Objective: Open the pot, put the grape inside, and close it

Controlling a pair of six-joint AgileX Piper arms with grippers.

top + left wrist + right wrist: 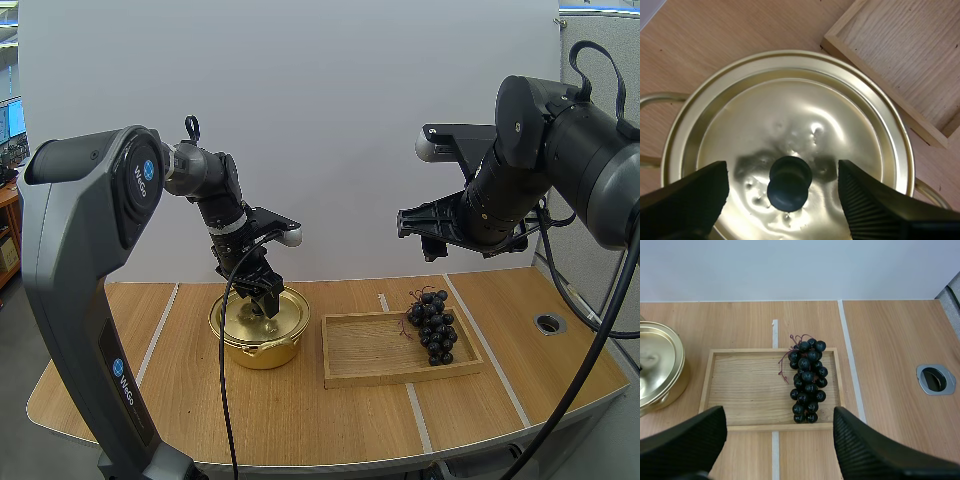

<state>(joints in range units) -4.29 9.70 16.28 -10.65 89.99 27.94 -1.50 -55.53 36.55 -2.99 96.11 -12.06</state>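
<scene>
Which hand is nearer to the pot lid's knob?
Left. The left hand is open on either side of the knob; the right hand hangs high over the tray.

bright even light, glare on the gold lid [805,115], soft shadows

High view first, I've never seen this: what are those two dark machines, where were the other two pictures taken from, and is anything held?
They are two robot arms over a wooden table. The high view looks down from behind them; each other picture comes from a camera on one arm's wrist. The left tool is open, astride the black knob on the lid of a gold pot, not gripping. The right tool is open above dark grapes lying in a tray. Nothing is held.
</scene>
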